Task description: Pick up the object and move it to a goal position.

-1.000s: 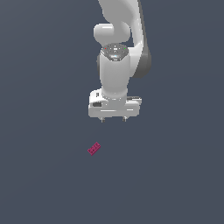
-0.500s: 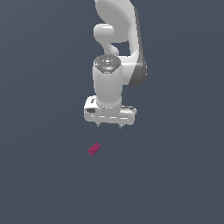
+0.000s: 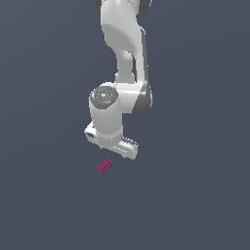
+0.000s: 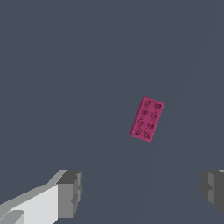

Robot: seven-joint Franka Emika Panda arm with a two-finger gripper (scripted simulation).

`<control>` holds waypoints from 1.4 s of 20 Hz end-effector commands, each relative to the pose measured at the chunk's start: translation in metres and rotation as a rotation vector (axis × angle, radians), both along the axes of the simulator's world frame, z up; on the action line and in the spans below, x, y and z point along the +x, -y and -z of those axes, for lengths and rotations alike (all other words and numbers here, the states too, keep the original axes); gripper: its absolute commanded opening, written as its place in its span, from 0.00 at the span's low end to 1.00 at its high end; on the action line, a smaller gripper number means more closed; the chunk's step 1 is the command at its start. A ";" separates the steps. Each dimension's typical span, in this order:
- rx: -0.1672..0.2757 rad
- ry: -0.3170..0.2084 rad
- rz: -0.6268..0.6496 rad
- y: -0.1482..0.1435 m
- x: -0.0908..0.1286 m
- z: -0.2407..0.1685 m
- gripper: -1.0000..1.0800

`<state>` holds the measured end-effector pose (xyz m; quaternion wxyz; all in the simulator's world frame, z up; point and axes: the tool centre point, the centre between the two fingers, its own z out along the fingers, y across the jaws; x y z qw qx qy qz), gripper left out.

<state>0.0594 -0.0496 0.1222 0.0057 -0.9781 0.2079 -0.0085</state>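
Observation:
The object, a small magenta-pink studded brick (image 3: 105,166), lies flat on the dark grey floor (image 3: 195,195). My white gripper (image 3: 116,148) hangs just above it, slightly toward the exterior view's right and not touching it. In the wrist view the brick (image 4: 147,119) lies on the floor ahead of the grey fingertips (image 4: 70,194), which stand far apart. The gripper (image 4: 142,192) is open, with only bare floor showing between its fingers.
The white arm (image 3: 124,53) rises behind the gripper toward the top of the exterior view. Plain dark grey floor (image 4: 65,65) surrounds the brick on all sides.
The arm has swung down and toward the exterior view's left, bringing the gripper close above the brick. The hand has also turned about its axis. The brick has not moved.

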 end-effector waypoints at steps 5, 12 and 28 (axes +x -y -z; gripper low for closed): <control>0.000 -0.012 0.192 0.025 0.013 0.033 0.96; -0.003 -0.018 0.310 0.041 0.019 0.054 0.96; -0.004 -0.020 0.339 0.045 0.019 0.090 0.96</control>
